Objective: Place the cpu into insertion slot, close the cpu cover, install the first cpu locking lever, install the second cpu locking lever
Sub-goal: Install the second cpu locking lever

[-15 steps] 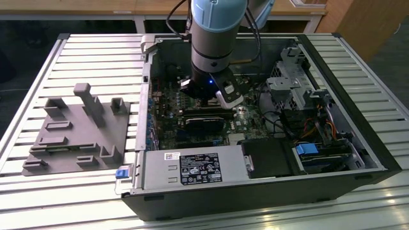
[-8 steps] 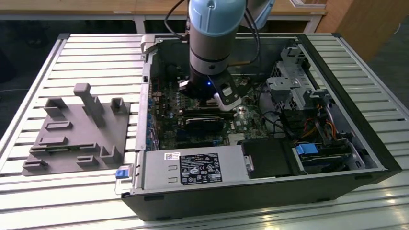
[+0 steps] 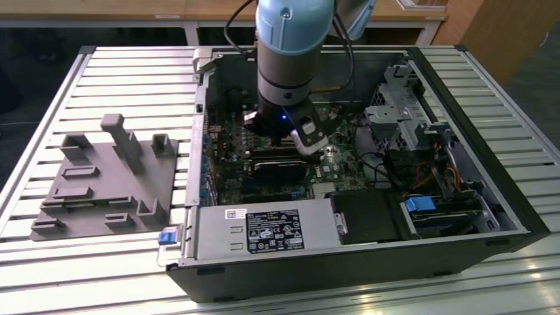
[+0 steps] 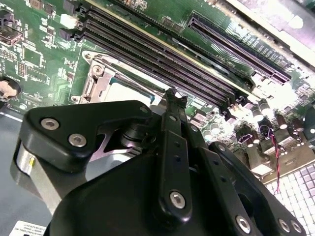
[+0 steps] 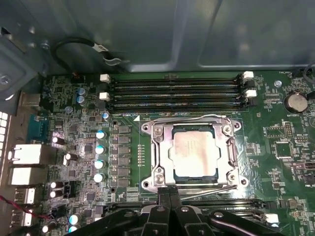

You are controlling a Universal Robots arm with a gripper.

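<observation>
Our gripper [image 5: 170,192] hangs with fingers pressed together, holding nothing, its tips at the near edge of the insertion slot [image 5: 147,184]. The cpu [image 5: 193,150] sits just ahead under the cpu cover [image 5: 162,147] (seemingly closed). A slipped tip could scrape the board.

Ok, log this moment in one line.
cpu seated in insertion slot | cpu cover closed | hand at socket edge

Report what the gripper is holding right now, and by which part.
Nothing. The black gripper has its fingers together at the edge of the silver metal cpu cover, which lies closed over the pale square cpu.
</observation>
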